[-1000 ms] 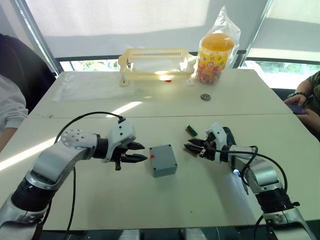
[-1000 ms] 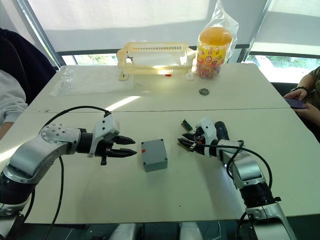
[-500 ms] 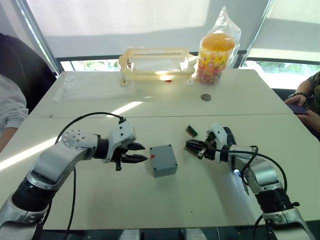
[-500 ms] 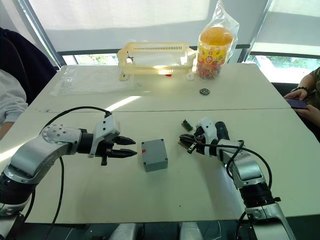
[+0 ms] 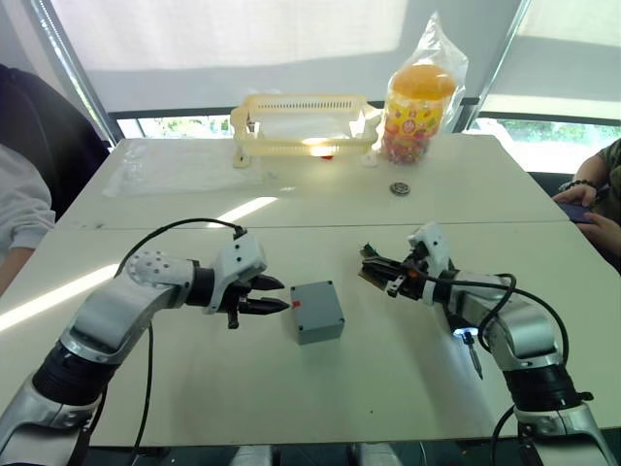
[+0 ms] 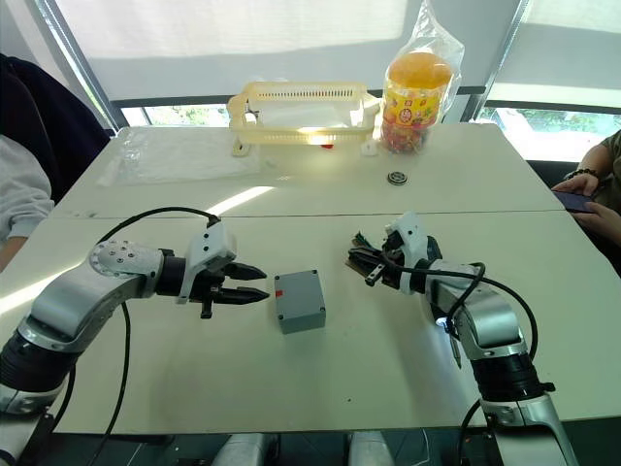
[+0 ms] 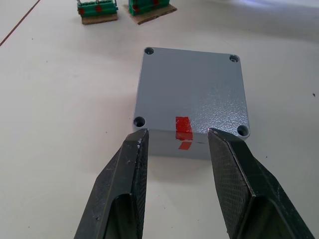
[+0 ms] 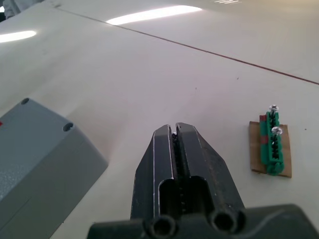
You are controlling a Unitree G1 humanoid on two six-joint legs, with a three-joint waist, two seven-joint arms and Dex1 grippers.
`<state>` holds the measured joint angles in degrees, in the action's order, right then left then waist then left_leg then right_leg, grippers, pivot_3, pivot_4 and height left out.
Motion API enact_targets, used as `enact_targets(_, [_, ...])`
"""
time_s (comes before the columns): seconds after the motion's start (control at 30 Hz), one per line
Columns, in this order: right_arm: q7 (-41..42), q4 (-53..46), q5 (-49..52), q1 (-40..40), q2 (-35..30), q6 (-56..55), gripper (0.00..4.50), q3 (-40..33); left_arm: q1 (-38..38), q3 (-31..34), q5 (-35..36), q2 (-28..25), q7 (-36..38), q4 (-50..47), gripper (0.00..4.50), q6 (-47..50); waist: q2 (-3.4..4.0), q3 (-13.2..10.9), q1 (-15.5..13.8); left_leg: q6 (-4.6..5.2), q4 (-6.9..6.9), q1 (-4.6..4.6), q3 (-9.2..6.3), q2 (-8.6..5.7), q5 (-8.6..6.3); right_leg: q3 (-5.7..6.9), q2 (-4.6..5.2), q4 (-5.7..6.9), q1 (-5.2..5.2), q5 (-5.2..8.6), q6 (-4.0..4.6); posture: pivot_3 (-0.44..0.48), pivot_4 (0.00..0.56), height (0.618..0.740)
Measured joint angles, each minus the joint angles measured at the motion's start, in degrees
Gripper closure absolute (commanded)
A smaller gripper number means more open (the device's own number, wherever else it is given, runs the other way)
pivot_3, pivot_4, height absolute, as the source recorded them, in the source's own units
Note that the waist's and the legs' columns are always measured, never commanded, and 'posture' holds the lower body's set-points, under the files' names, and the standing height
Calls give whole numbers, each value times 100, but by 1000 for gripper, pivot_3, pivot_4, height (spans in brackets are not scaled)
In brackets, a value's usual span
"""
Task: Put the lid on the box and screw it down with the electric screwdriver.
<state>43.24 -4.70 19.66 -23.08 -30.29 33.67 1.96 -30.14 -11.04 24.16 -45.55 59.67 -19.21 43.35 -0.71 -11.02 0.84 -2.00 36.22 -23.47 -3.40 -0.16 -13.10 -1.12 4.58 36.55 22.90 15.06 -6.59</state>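
Right now I see the small grey plastic box (image 5: 316, 312) sitting on the white table (image 5: 291, 388), between my two arms, with its flat grey lid (image 7: 192, 89) already resting on top; a red mark (image 7: 184, 124) crosses the seam on the side facing my left arm, and the four corner screw holes look unfilled. My left gripper (image 5: 275, 295) hovers just beside that side of the box, its two black fingers (image 7: 124, 189) spread apart and pointing at it without touching.

My right gripper (image 5: 373, 273) is raised above the table on the other side of the box, and it may be pinching something thin. In the right wrist view its fingers (image 8: 167, 164) are pressed together, and anything they may hold is hidden. A green-brown piece with two screws (image 8: 270, 144) lies on the table near that gripper. The left wrist view shows two such pieces beyond the box.

Beneath my right forearm, the thin metal bit and glowing tip of the black electric screwdriver (image 5: 473, 354) peek out on the table; the rest is hidden by the arm.

Farther back stand a large yellow slotted plastic basket (image 5: 301, 124), whose contents I cannot make out, and a clear bag holding an orange-lidded jar (image 5: 419, 107). A small dark round object (image 5: 399, 188) lies near the jar. A flat clear plastic bag (image 5: 179, 165) lies to the left of the basket.
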Motion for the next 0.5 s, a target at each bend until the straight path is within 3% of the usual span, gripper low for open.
enact_targets(0.3, [40, 195, -264, 227, 3, -231, 4444, 265, 13, 0, 3, 8, -19, -2, 2627, -2, 0, 0, 2, 0, 0, 0, 0, 0, 0, 0, 0, 3, 0, 0, 0, 0, 150, 740])
enact_targets(0.4, [62, 239, -343, 224, -1, -325, 3608, 285, 13, 0, 2, 8, -23, -3, 2627, -2, 0, 0, 3, 0, 1, 1, 0, 0, 0, -1, 0, 3, 0, 0, 0, 0, 150, 740])
enact_targets(0.43, [66, 274, -377, 224, -9, -324, 3140, 304, 14, 0, 2, 8, -27, -3, 2627, -2, 0, 0, -1, 0, 1, 1, 0, 0, 0, 0, 0, 3, 0, 0, 0, 0, 150, 740])
enact_targets(0.5, [76, 290, -380, 224, -11, -312, 3140, 324, 16, 0, 2, 8, -38, -3, 2627, -2, 0, 0, -1, 0, 1, 1, 1, 0, 0, -1, 0, 4, 0, 0, 0, 0, 150, 740])
